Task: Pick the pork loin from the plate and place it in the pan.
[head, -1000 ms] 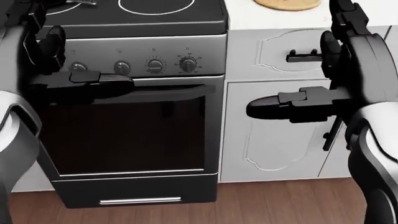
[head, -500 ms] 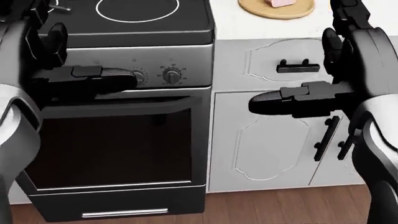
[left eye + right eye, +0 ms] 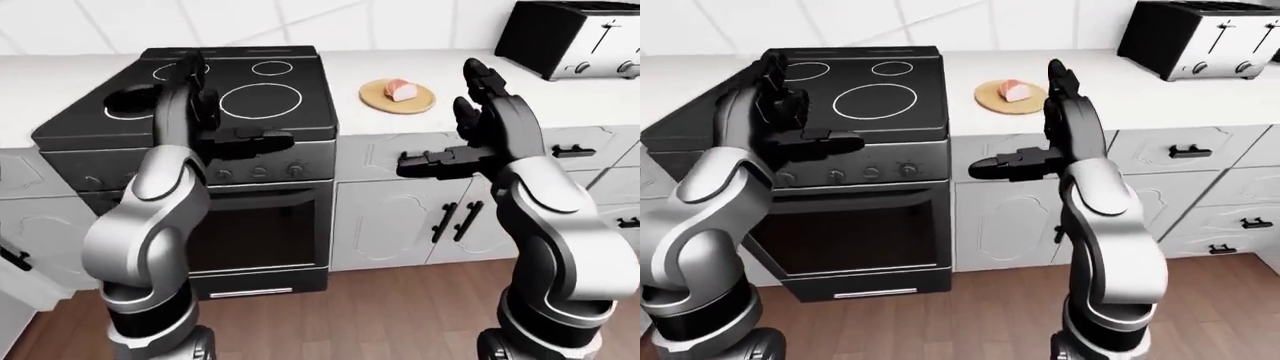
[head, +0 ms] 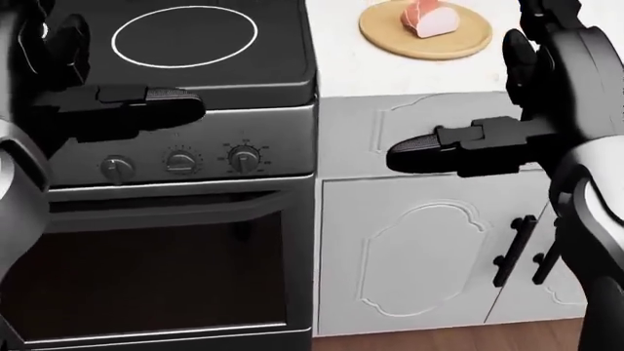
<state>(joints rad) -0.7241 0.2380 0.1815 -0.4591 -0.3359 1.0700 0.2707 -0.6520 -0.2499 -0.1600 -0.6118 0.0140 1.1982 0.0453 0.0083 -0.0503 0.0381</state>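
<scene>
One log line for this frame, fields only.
phase: approach | pork loin: on plate | pan: on stove, partly hidden | left hand: open, empty | right hand: open, empty

Left arm: raised, elbow bent, forearm upright.
Left hand (image 3: pixel 790 112): fingers spread, empty, thumb pointing inward.
Right arm: raised likewise.
Right hand (image 3: pixel 1045 120): fingers spread, empty, thumb pointing inward.

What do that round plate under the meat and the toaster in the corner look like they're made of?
The plate looks like pale wood or bamboo: matte tan, no shine. The toaster looks like black plastic or painted metal above a brushed silver base band.
</scene>
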